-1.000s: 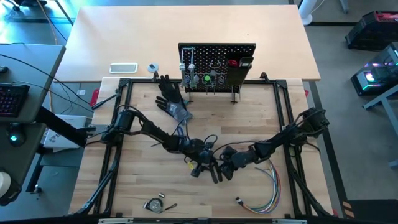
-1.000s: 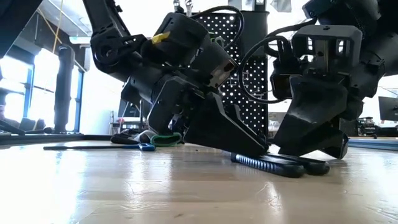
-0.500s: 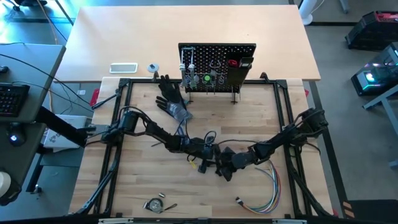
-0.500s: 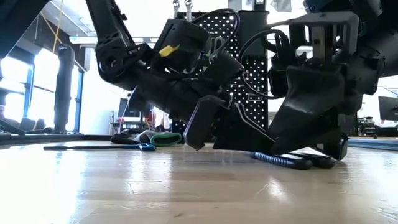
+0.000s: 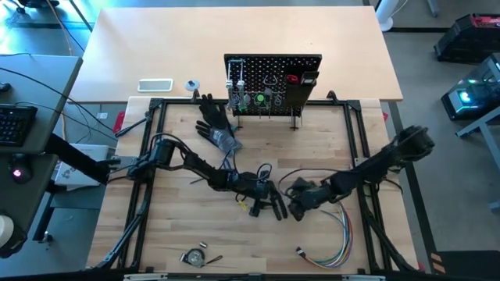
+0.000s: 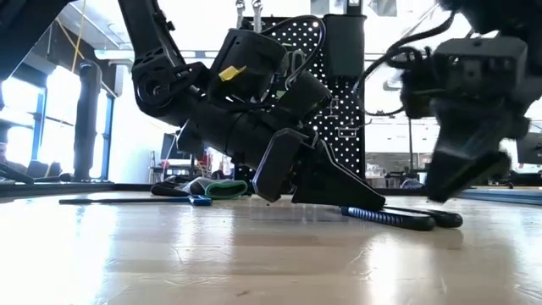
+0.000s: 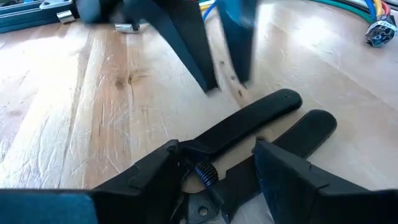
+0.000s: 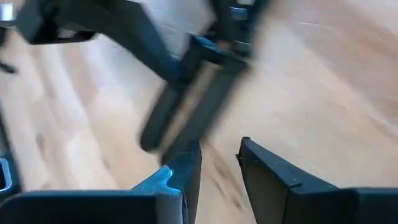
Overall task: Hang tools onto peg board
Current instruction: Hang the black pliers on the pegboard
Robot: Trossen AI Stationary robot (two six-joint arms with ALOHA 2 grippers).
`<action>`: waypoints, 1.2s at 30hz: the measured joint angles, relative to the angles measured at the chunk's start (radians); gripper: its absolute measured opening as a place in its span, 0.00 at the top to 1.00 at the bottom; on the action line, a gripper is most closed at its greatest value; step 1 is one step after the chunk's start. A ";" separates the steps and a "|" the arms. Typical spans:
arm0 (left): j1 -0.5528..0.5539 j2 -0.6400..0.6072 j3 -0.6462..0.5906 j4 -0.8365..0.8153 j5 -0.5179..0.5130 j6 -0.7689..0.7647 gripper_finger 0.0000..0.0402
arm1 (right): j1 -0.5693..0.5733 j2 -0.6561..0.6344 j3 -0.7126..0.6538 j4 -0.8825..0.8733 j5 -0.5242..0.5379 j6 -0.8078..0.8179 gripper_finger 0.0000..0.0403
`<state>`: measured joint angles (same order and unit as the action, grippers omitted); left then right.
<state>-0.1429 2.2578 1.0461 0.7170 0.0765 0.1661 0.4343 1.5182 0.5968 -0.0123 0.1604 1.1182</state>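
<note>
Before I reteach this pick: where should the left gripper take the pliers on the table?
Probably at the pivot end, from above. The pliers lie flat, their two black handles splayed apart, so both together look too wide. The open left gripper already straddles that narrow end.

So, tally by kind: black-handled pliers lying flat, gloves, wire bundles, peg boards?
Pliers: 1
Glove: 1
Wire bundle: 1
Peg board: 1
Total: 4

Bright windows (image 6: 59, 119) at left — grey floor (image 5: 437, 94) around the table.
</note>
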 joint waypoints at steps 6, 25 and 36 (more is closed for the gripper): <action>-0.001 0.001 -0.003 0.010 -0.004 -0.007 0.50 | 0.033 -0.036 -0.015 -0.080 0.016 0.082 0.73; 0.005 -0.165 -0.009 -0.116 0.061 0.048 0.50 | 0.031 0.067 -0.023 0.039 0.001 0.079 0.73; -0.002 -0.176 -0.007 -0.235 0.149 0.091 0.50 | 0.032 0.069 -0.023 0.065 0.020 0.071 0.73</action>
<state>-0.1453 2.0819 1.0389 0.4816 0.2251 0.2568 0.4660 1.5871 0.5743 0.0531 0.1806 1.1889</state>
